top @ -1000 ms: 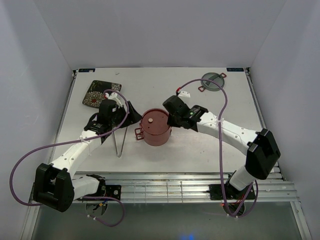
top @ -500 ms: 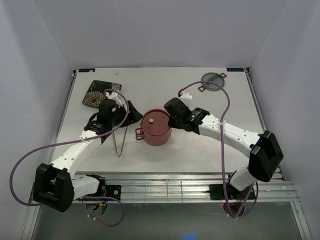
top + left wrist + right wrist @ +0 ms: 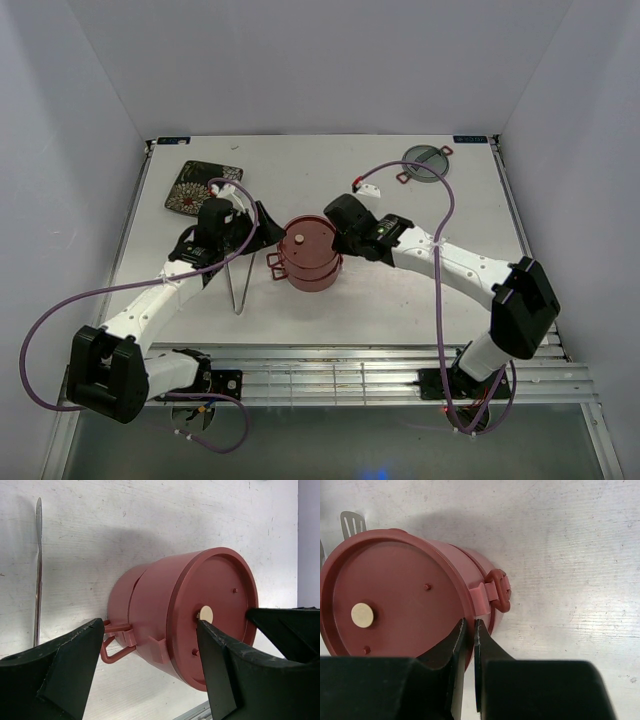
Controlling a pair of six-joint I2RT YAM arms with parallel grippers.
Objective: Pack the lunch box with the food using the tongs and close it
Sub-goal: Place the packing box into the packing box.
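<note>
- Nearest the arm bases we see the tongs (image 3: 238, 285) lying flat on the table (image 3: 400, 300), joined end toward us, the two slim arms spreading away from us, their far part under the left arm
- Just right of them, about mid-table, stands the lunch box (image 3: 311, 258): two dark-red bowls stacked upright, with a red disc lid (image 3: 395, 595) on top that carries a pale round knob (image 3: 362, 615)
- The left gripper (image 3: 150, 630) sits just beside the lunch box on its left, released, with its fingers (image 3: 65, 670) spread wide; in the wrist view the box shows between them, and we cannot tell whether either finger touches it
- The right gripper (image 3: 470, 625) comes in from the box's right side, clenched down to a thin slit with the upper bowl's red rim pinched between the fingers; its tips sit at the rim of the red disc lid, next to a side handle (image 3: 499, 591)
- Farther back on the left lies a dark patterned square plate (image 3: 203, 187), well apart from the lunch box
- Farthest off, at the back right, the grey metal top lid (image 3: 425, 162) lies flat on the table, well apart from the bowls
</note>
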